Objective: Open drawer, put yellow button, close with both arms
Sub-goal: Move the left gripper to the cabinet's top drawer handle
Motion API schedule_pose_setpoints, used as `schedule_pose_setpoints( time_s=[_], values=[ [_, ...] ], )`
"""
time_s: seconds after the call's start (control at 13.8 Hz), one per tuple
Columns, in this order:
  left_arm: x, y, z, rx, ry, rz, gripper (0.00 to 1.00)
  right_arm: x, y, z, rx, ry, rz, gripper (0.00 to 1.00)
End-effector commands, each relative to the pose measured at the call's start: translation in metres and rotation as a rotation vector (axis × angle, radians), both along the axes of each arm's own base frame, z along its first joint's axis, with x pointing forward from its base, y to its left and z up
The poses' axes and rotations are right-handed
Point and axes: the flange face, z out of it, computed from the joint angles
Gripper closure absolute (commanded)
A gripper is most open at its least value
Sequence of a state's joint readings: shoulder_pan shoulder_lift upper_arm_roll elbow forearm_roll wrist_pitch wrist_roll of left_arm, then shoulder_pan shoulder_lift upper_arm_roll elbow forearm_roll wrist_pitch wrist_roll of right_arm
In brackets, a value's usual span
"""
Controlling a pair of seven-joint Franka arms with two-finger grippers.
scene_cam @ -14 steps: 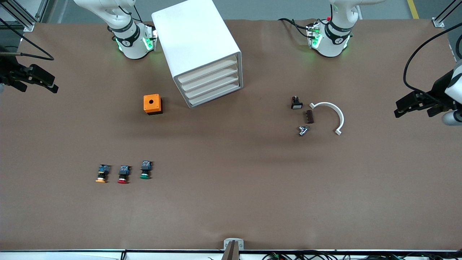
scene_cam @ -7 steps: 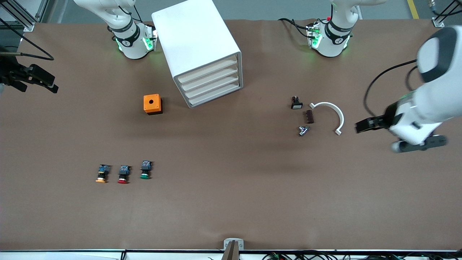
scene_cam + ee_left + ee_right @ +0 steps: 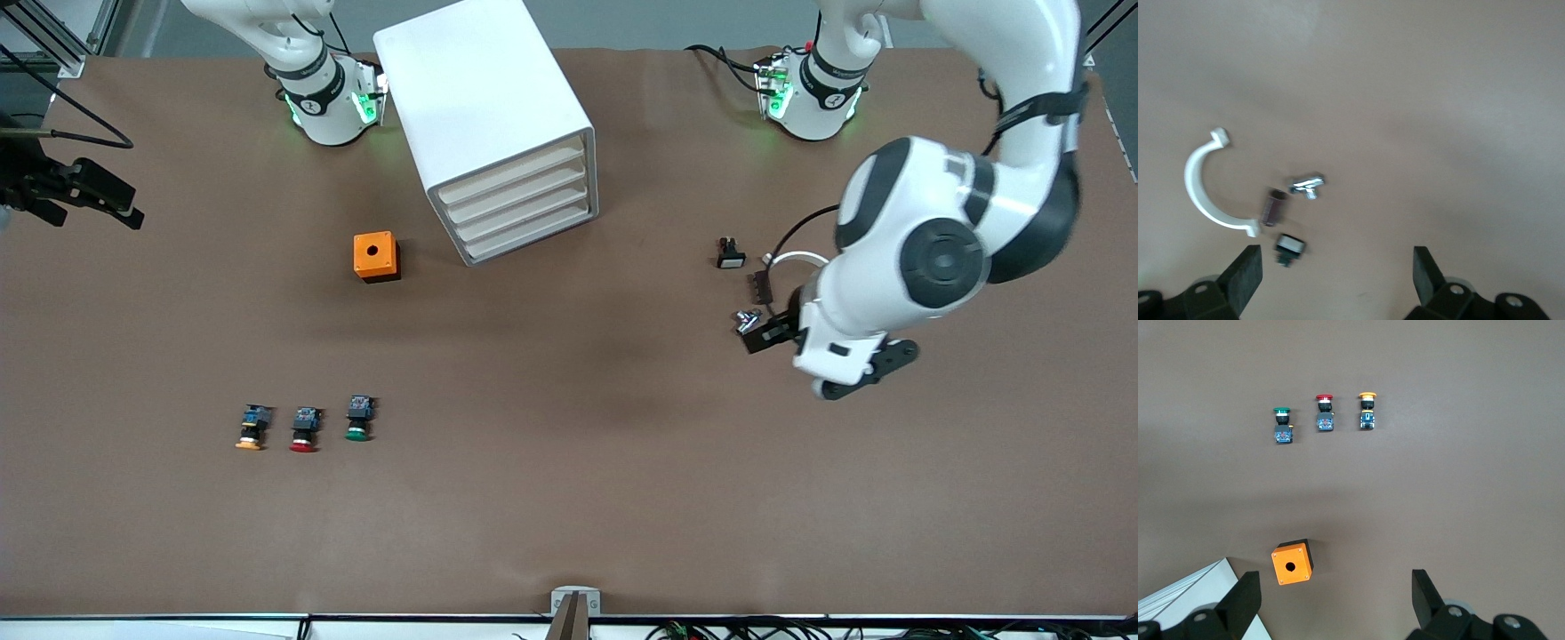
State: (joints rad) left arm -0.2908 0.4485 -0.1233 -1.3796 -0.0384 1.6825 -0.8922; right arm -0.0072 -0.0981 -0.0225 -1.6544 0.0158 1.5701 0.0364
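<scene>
A: The yellow button point(image 3: 252, 430) — where does it lie?

B: Nearest the front camera, toward the right arm's end of the table. It lies on its side at the end of a row of three switches, with the red button point(image 3: 303, 430) beside it and the green button point(image 3: 358, 420) after that, a little farther from the camera. None of the three touch.

A: And farther up the table?

B: An orange box point(image 3: 376, 256) with a hole in its top, just beside the white cabinet point(image 3: 484, 116). The cabinet has four stacked drawers; the drawer point(image 3: 511, 172) on top sits flush with the other three.

A: Where are the arms?

B: The left gripper point(image 3: 766, 333) hangs over a cluster of small parts toward the left arm's end: a metal fitting point(image 3: 745, 319), a dark block point(image 3: 760, 285), a small black switch point(image 3: 731, 253) and a white curved clamp point(image 3: 794, 259), which the arm partly hides. In the left wrist view its fingers point(image 3: 1243, 275) stand wide apart with nothing between them.

A: The right one?

B: The right gripper point(image 3: 93, 196) waits at the edge of the table at the right arm's end, well apart from everything. In its wrist view the fingers point(image 3: 1242, 600) are spread, holding nothing.
</scene>
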Motion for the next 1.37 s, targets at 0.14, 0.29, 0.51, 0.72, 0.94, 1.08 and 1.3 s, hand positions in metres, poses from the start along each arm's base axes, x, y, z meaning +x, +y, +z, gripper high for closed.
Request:
schedule_pose_setpoints(
  time_s=[0.14,0.29,0.51,0.72,0.94,1.08,1.3],
  values=[
    [-0.004,-0.074,-0.021,-0.039,-0.019,0.259,0.01,-0.002,-0.001,0.003,0.001,-0.005,0.008,0.0],
    [0.004,-0.088,-0.021,-0.142,0.046,0.454,0.01,-0.002,-0.002,0.003,0.001,-0.005,0.037,0.0],
    [0.016,-0.107,-0.04,-0.283,0.197,0.74,0.01,-0.002,-0.002,0.003,0.001,-0.006,0.042,0.0],
    [0.017,-0.116,-0.071,-0.327,0.424,0.939,0.01,-0.002,-0.002,0.004,0.001,-0.007,0.04,0.0],
    [0.003,-0.13,-0.089,-0.249,0.568,1.036,0.01,-0.002,-0.002,0.003,0.001,-0.006,0.042,0.0],
    [-0.014,-0.142,-0.11,-0.178,0.752,1.074,0.01,0.0,-0.003,0.011,-0.001,-0.013,0.039,0.0],
    [-0.071,-0.196,-0.126,0.033,0.914,1.061,0.01,0.018,-0.006,-0.015,-0.012,0.026,0.028,0.0]
  ],
)
